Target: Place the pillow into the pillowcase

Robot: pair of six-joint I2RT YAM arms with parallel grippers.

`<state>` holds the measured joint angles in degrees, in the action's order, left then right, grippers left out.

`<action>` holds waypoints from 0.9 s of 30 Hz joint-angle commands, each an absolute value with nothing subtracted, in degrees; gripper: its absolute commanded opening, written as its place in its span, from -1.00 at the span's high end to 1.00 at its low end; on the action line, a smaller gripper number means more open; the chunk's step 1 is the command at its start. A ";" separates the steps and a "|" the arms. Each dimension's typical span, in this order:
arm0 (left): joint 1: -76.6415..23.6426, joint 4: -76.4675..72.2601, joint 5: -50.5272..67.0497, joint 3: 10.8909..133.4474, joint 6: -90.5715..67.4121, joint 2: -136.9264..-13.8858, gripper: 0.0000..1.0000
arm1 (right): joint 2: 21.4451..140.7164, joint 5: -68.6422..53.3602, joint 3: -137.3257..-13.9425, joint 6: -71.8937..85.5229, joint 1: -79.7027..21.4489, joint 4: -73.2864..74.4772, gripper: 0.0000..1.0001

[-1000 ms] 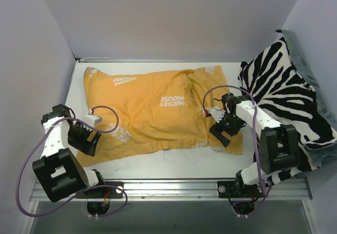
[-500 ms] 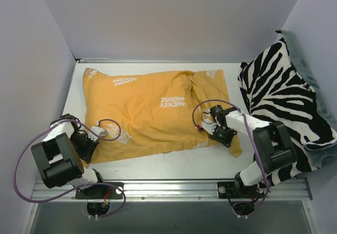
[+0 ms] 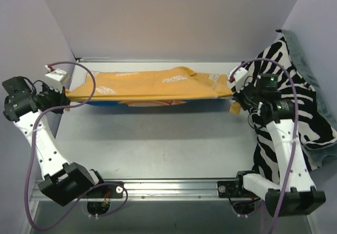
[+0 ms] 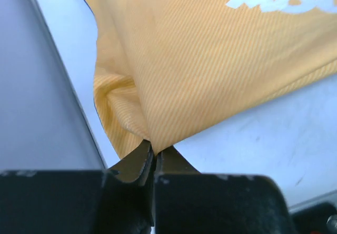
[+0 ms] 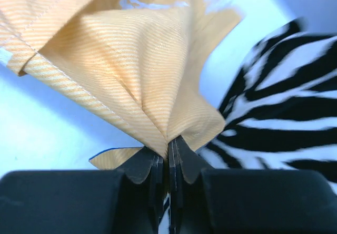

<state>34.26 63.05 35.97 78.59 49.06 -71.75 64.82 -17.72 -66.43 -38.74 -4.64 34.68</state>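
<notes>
**Both grippers pinch the pillowcase and hold it stretched**

The left gripper (image 4: 152,152) is closed tight on a folded corner of the pillowcase (image 3: 152,84); I see almost no gap between the jaws, only the cloth coming out of them. The right gripper (image 5: 169,147) is closed in the same way on a bunch of cloth at the opposite end, where a stitched hem runs nearby.

From these two pinches the orange cloth goes across as one long band, lifted above the tabletop (image 3: 158,150) toward its far side. I think it is held so to pull the case straight and spread it out smooth, but this is only my judgement.

The pillow I cannot see for sure. A thin blue strip shows under the lower edge of the case in the top view; it may be the pillow, I cannot tell.

The top view gives me the whole span and both arms raised, but not the jaws. The wrist views give the jaws and the grip. The right wrist view also shows the zebra-striped blanket (image 5: 284,113) just beside that gripper, closer than it seems from above.
</notes>
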 commanded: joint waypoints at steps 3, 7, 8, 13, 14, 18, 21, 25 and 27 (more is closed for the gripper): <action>43.49 51.70 47.71 90.43 29.67 -66.89 1.00 | 57.06 -20.91 -81.44 -31.91 5.95 36.30 1.00; 50.00 36.45 50.80 94.82 15.76 -62.76 1.00 | 53.62 -22.41 -89.27 -25.33 10.62 30.96 1.00; 50.88 33.69 50.97 95.27 12.95 -61.71 1.00 | 53.27 -22.06 -90.51 -24.53 11.07 29.89 1.00; 51.24 17.07 49.66 95.80 -1.48 -62.83 1.00 | 54.92 -18.46 -93.95 -23.90 11.25 24.18 1.00; 50.28 16.27 49.14 96.15 -2.19 -64.67 1.00 | 56.67 -17.94 -93.61 -24.52 11.42 23.39 1.00; 38.52 19.33 41.42 94.59 9.09 -68.81 1.00 | 63.69 -16.52 -92.03 -25.31 11.25 20.75 1.00; 26.13 20.57 32.28 88.19 17.11 -70.31 1.00 | 70.91 -16.70 -91.58 -25.40 10.90 19.25 1.00; 16.98 15.67 23.05 80.62 19.69 -75.92 1.00 | 81.98 -14.51 -92.63 -26.97 8.18 17.14 1.00; 13.98 14.33 18.75 80.68 19.08 -83.73 1.00 | 90.50 -12.57 -94.12 -27.25 5.99 16.61 1.00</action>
